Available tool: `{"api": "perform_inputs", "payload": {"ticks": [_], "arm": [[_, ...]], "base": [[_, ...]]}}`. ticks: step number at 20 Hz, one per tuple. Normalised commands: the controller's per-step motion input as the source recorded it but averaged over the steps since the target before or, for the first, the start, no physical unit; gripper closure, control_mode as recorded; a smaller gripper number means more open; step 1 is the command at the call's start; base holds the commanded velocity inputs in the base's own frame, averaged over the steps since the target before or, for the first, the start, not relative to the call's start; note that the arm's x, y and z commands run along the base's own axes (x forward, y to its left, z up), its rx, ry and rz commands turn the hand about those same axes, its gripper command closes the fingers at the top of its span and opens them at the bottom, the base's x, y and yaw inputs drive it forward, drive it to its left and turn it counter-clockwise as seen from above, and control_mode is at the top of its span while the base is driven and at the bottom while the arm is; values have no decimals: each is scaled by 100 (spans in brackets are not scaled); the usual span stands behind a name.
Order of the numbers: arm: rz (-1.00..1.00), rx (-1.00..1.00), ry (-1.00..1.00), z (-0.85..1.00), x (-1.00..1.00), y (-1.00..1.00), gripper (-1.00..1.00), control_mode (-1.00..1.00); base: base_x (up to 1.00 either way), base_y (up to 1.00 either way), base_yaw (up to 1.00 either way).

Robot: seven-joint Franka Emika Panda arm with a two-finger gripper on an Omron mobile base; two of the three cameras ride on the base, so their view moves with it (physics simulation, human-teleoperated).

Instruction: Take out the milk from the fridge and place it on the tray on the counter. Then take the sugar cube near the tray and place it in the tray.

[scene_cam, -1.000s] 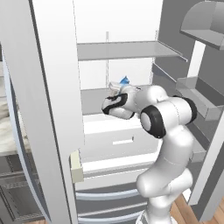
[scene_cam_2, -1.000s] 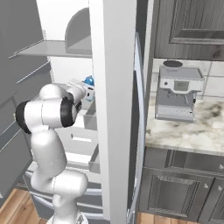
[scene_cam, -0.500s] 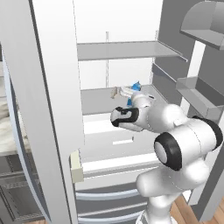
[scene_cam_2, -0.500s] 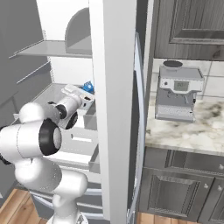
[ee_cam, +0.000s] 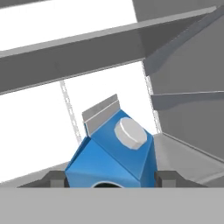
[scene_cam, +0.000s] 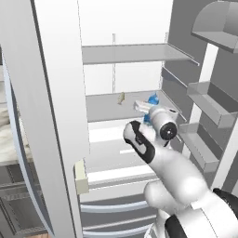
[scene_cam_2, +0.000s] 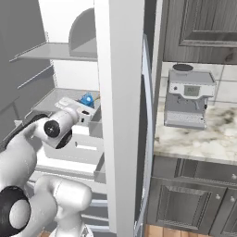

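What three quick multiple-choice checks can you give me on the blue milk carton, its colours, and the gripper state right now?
1. Where is the blue gable-top milk carton?
A. inside the white fridge, over its grey shelf
B. on the marbled counter
C. in a door bin

2. What colour is the carton's round cap?
A. red
B. pale grey-white
C. black

3. How does the two-finger gripper stand?
A. wide open, well away from the carton
B. shut on nothing
C. closed on the carton, one finger on each side

Key: 1 A, both base views show it within the shelves; 2 B, the hand view shows a pale cap; 3 C, dark fingertips flank the carton's walls.
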Motion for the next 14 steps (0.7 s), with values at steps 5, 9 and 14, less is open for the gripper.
{"api": "perform_inputs", "payload": {"ticks": [5,9,14], "arm": [[14,-10,15,85,-98,42,100,-100],[19,-9,0,93,-85,7,100,-100],[15,-4,10,74,-80,0,100,-100]], "base": [[0,0,0],[0,0,0],[0,0,0]]}}
